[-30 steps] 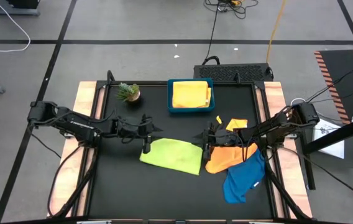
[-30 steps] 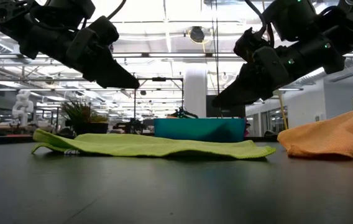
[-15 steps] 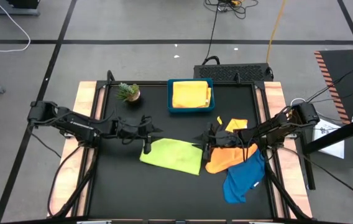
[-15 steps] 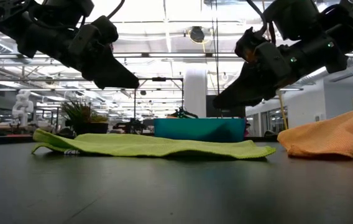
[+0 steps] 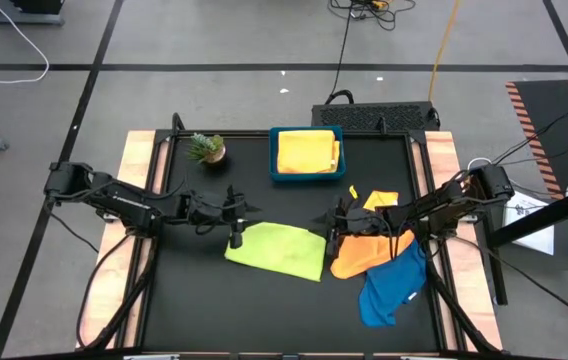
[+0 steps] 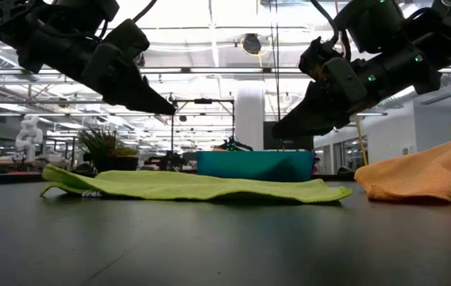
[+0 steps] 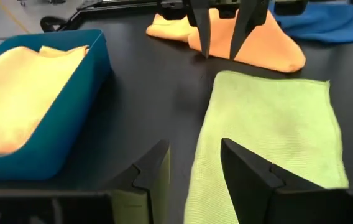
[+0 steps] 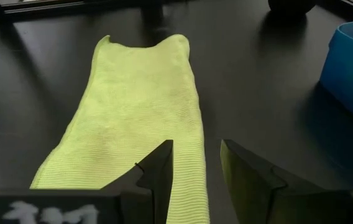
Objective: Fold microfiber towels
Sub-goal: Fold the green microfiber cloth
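Low view: left tool [image 6: 166,106] tipped lower; lime towel [image 6: 186,186] unmoved.

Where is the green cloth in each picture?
High view: the green cloth lies at the table's middle, between both arms.
Low view: it lies flat, stretching from the left to past the middle.
Left wrist view: it runs up the right half.
Right wrist view: it fills the left half.
Shared landmark: the blue tray, behind the cloth.

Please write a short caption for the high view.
Both open grippers, left and right, hover at opposite ends of the lime green towel.
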You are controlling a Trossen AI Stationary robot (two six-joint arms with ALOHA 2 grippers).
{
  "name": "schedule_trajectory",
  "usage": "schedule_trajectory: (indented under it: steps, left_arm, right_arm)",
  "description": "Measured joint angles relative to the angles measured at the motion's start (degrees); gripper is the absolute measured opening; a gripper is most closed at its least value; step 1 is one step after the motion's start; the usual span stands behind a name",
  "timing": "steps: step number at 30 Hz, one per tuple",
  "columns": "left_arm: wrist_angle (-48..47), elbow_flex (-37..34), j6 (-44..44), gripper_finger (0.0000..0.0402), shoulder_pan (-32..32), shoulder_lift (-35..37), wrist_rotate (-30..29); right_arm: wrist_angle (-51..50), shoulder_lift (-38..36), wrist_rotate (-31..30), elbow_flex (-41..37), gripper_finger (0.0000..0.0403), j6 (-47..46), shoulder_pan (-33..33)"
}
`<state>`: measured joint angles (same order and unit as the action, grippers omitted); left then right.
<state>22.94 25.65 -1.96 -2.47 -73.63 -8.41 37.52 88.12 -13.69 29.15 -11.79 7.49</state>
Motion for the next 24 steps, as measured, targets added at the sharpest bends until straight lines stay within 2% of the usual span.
schedule_trajectory:
  steps: [6,12,24]
  left_arm:
    - [-0.51,0.00,1.63,0.0145,0.32,0.00,0.00]
    - [3.83,0.00,5.25,0.0145,0.32,0.00,-0.57]
    - [7.68,0.00,2.39,0.0145,2.31,0.00,-0.69]
  right_arm:
    - [0.43,0.00,0.00,0.00,0.0125,0.50,-0.02]
    - [-0.90,0.00,0.00,-0.01,0.0125,0.75,-0.02]
    - [-0.83,0.00,0.00,-0.02,0.0125,6.92,-0.61]
